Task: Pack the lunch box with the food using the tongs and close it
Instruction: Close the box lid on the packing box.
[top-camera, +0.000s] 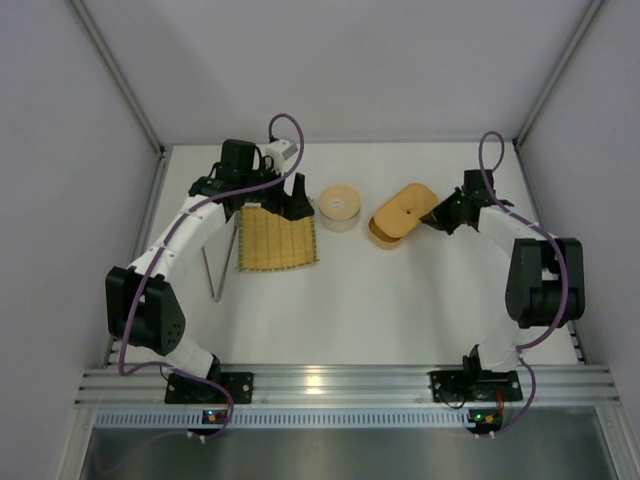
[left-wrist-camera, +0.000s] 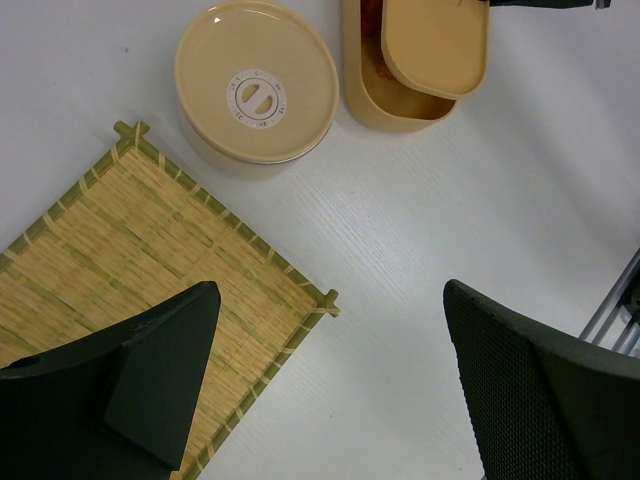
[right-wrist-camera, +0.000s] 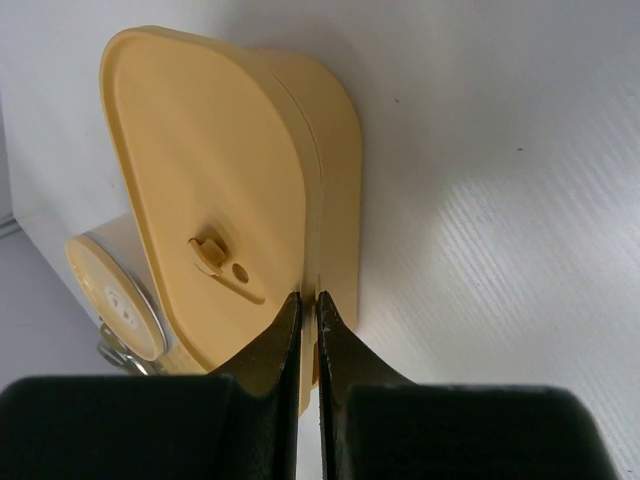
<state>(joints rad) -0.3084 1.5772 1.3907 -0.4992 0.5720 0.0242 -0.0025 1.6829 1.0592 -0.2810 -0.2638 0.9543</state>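
Right gripper (right-wrist-camera: 308, 300): black fingers (right-wrist-camera: 270, 350) are clenching tight on near edge of flat oblong yellow-orange plastic lid (right-wrist-camera: 210, 180); nothing else in grip.
Lid pos.: is lying askew over oblong yellow-orange plastic lunch box (left-wrist-camera: 395, 105), covering most of it and leaving one side open; not seated.
Food: small red-orange toy food piece (left-wrist-camera: 372, 25) is peeking out from under lid, inside lunch box; other pcs hidden, so count can't be told.
Left gripper (left-wrist-camera: 330, 290): is hanging wide apart w/ nothing in it, above corner of square woven yellow mat (left-wrist-camera: 120, 260), well apart from lunch box.
Tongs: long thin silver-grey metal tongs (top-camera: 211, 272) are lying on white table (top-camera: 380, 300) just left of mat, no gripper on them.
Neighbour: round steel bowl w/ tan cover (left-wrist-camera: 255, 85) is sitting just beside lunch box, btwn it and mat.
Step (judged): packing is looking done; closing is the job in hand.
Doing it well: swing lid till long axes and rounded corners are matching, bring it down flat rather than edge-first, let go only once rim is resting all round, then press from above.
Watch-outs (judged): light plastic lunch box is prob. sliding easily if lid drags sideways, so free arm steadying its wall would help; avoid nudging bowl.
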